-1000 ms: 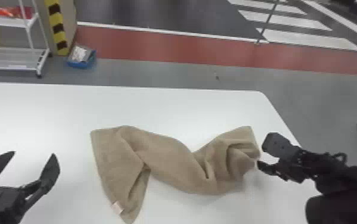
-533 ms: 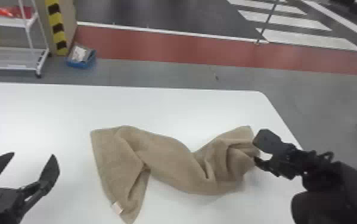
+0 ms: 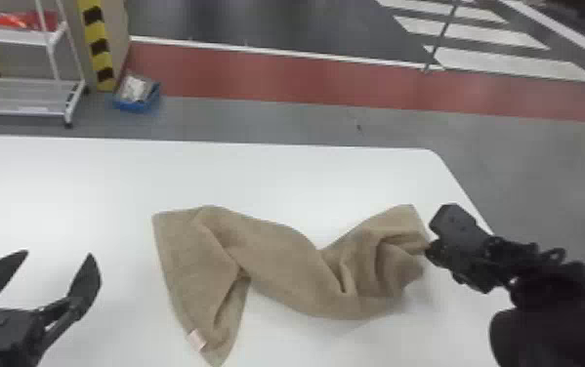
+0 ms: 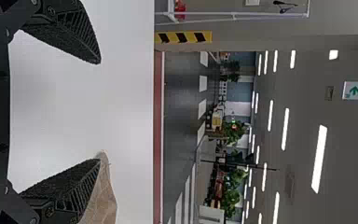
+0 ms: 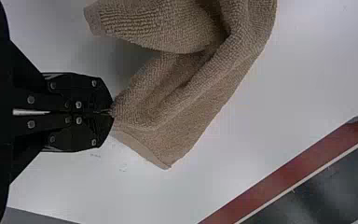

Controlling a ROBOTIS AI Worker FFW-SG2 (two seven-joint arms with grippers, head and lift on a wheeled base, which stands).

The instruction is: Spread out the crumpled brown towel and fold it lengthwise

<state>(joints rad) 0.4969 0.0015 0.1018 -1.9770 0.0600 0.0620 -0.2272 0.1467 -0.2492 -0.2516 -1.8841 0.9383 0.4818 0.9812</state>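
The brown towel (image 3: pixel 276 263) lies twisted and rumpled across the white table, a pale tag on its near left corner. At its right end is my right gripper (image 3: pixel 430 244); in the right wrist view the towel (image 5: pixel 186 102) meets the fingertips of my right gripper (image 5: pixel 111 112), which is shut on a pinch of its edge. My left gripper (image 3: pixel 59 254) stands open at the left, apart from the towel. In the left wrist view, my left gripper (image 4: pixel 100 109) has nothing between its fingers, and part of the towel (image 4: pixel 103 200) appears beyond one finger.
The white table (image 3: pixel 276 171) has its far right corner just beyond my right gripper. Past the table stand a white shelf rack (image 3: pixel 22 95) and a blue bin (image 3: pixel 137 97) on the floor.
My right gripper has moved slightly left to the towel's right end, then a little back to the right. The left gripper has stayed still, and the towel has hardly shifted.
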